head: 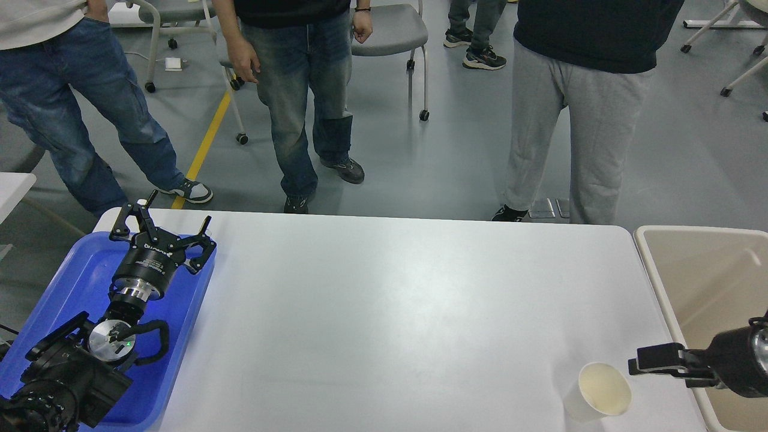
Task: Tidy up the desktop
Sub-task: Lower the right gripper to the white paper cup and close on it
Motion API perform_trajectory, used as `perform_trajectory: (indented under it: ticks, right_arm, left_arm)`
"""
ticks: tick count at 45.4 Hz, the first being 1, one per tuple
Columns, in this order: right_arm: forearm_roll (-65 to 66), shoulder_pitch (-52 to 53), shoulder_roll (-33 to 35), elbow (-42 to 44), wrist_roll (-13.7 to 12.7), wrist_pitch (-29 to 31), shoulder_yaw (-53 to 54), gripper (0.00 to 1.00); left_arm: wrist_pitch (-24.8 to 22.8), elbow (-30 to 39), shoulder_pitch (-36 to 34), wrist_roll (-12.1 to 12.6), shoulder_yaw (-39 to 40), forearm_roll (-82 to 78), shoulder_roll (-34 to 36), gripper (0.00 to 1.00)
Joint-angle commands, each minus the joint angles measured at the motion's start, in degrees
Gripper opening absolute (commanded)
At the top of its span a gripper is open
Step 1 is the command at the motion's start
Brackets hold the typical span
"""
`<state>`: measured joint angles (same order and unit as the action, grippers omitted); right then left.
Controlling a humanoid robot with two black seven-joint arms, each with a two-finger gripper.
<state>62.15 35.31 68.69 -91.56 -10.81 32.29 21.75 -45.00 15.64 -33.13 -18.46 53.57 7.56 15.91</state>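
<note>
cup (pixel 603 393) upright, near-right on desktop (pixel 390 312) | right gripper (pixel 637 363) just right of it, nearer arm, spread unclear | left gripper (pixel 161 235) open over far-left tray (pixel 90 264)

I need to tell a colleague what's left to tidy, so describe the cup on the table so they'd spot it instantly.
Start at the white desktop and go to its near right corner, beside the beige bin. There stands a white paper cup, open and apparently empty, just left of the right claw. It is the only loose item on the white surface.
</note>
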Motion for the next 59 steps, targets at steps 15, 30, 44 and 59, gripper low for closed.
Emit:
perform_trajectory:
  ticks: [15,30,44,59]
  right_arm:
    - [2.37,-4.28,-6.02,0.51,0.00,-3.46,0.66,1.00]
    - [4.12,-6.13,-9.63,4.11,0.09,-4.78,1.02,1.00]
    - [6.67,-6.83,-11.30,6.92,1.85,-5.48,0.93,0.99]
    - [9.66,-7.71,-11.56,8.77,4.92,-6.36,0.67,0.85]
  left_arm:
    - [0.00,0.00,0.00,0.01,0.05,0.00,0.00,1.00]
    - [0.00,0.00,0.00,0.01,-0.04,0.00,0.00,1.00]
    - [0.00,0.00,0.00,0.01,0.05,0.00,0.00,1.00]
    - [0.00,0.00,0.00,0.01,0.05,0.00,0.00,1.00]
